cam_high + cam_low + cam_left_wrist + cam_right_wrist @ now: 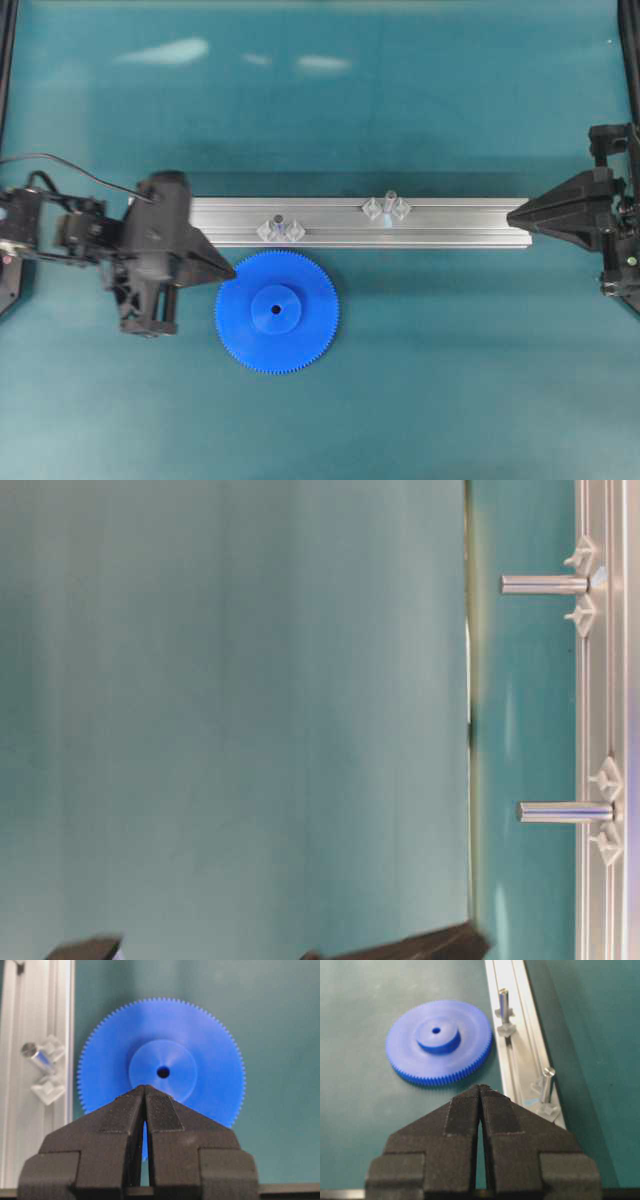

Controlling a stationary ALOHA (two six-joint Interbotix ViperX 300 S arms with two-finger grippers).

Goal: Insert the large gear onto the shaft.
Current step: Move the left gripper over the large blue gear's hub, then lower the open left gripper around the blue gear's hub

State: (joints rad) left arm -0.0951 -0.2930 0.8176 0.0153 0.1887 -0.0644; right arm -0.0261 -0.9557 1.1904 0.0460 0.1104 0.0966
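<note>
Looking barely started tbh: large gear (pixel 277 312) flat on the mat at lower centre just below the rail (pixel 450 222), nowhere near the shaft (pixel 389 201) upper right, with left gripper (pixel 226 270) and right gripper (pixel 516 214) both pressed together, pinching nothing.

I see my left gripper (pixel 228 270) reaching in from the left edge of the tabletop, its black fingers pressed together to a single point, nothing between them. My left wrist view confirms it: the fingertips (pixel 152 1097) meet at the tip. My right gripper (pixel 512 215) sits at the right edge of the tabletop, pointing inward, its jaws likewise closed tip to tip and empty in my right wrist view.
</note>
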